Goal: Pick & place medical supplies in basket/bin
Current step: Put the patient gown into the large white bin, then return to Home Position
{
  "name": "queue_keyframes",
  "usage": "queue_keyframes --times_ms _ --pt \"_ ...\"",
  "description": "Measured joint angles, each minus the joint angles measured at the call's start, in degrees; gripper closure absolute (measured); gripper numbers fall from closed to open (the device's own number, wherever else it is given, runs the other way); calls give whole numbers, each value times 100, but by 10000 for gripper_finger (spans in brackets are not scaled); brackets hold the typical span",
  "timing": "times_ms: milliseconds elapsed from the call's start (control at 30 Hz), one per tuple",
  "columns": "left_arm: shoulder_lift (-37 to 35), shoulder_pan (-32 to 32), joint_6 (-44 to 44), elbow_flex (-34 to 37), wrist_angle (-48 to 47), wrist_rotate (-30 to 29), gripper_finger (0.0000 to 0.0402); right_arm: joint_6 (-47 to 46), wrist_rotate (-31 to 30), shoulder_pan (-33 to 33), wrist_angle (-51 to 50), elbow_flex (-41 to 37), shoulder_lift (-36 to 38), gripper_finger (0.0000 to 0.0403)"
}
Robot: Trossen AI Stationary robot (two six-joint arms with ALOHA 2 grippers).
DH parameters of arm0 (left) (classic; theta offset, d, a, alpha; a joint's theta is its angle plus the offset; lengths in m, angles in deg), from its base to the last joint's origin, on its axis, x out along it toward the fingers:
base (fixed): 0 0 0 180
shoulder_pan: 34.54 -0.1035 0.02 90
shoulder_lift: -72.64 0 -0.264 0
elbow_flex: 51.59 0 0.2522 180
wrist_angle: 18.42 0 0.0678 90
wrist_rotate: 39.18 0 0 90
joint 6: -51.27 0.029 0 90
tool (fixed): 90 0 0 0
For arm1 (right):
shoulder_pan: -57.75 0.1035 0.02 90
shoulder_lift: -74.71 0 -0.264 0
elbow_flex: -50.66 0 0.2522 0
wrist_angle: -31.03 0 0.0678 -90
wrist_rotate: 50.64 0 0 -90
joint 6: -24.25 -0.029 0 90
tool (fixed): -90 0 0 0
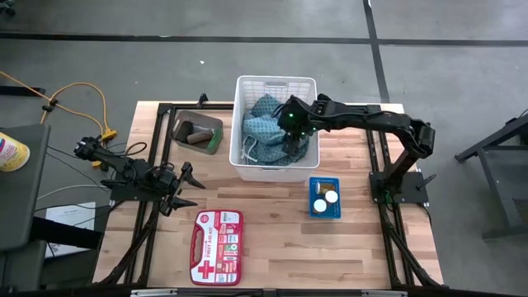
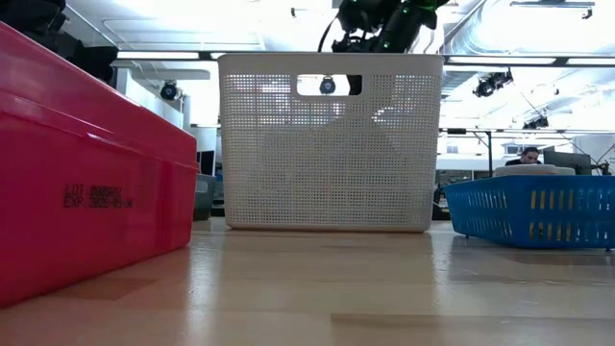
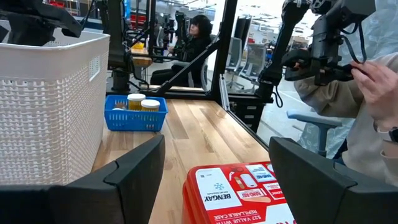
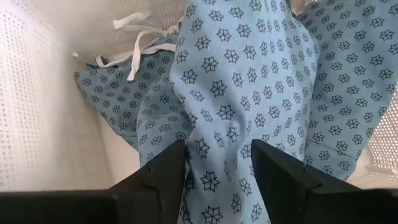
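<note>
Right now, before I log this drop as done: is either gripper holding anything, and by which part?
The right gripper is open astride a fold of the teal cloth in the basket; a grip cannot be told. The left gripper holds nothing.

Bright overhead light (backlit low view)

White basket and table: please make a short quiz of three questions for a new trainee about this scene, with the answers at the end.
1. True or false: the patterned cloth lies inside the white basket.
2. Which gripper is above the basket? A) left gripper B) right gripper
3. Fill in: the two round caps sit in the flat ____ tray.

Key
1. True. The teal cloth fills the basket, and the right wrist view shows it between the open fingers.
2. B. The right gripper is over the basket; the left gripper waits open near the red first aid kit.
3. blue.
</note>
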Motion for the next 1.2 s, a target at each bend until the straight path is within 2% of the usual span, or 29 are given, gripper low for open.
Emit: queue_keyframes --times_ms 433,700,900,1200 --pt "0 0 2 0 0 5 121 1 -1 -11 522 0 660 231" --pt "-1 0 0 0 0 22 121 20 16 -9 512 0 699 231" --pt "-1 0 1 0 0 20 121 448 17 -9 512 0 699 231" --pt "-1 0 2 0 0 17 121 575 -12 -24 508 0 1076 231"
